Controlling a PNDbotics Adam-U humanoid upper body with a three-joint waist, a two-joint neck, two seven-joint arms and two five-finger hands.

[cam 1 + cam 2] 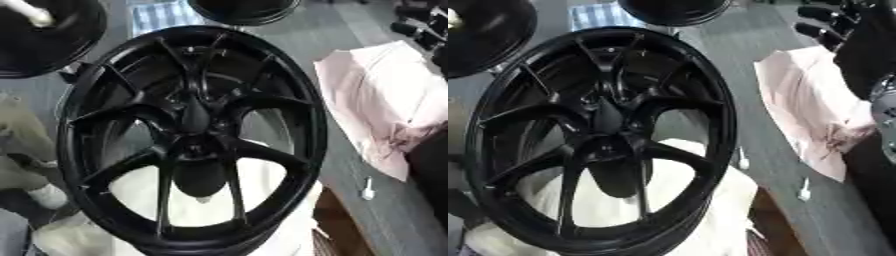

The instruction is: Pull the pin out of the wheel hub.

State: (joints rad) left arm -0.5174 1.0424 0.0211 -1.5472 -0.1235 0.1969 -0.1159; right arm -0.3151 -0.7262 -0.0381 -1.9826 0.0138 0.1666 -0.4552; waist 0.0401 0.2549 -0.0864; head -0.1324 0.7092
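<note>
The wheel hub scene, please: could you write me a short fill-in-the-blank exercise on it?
1. The wheel hub is ____ in colour.
2. The small white pin lies on the table to the hub's ____.
3. A crumpled ____ cloth lies right of the hub.
4. The right hand shows at the view's upper ____ corner.

Missing words: black; right; pink; right.

The right robot hand hangs at the upper right corner, fingers loosely extended, holding nothing.
</note>
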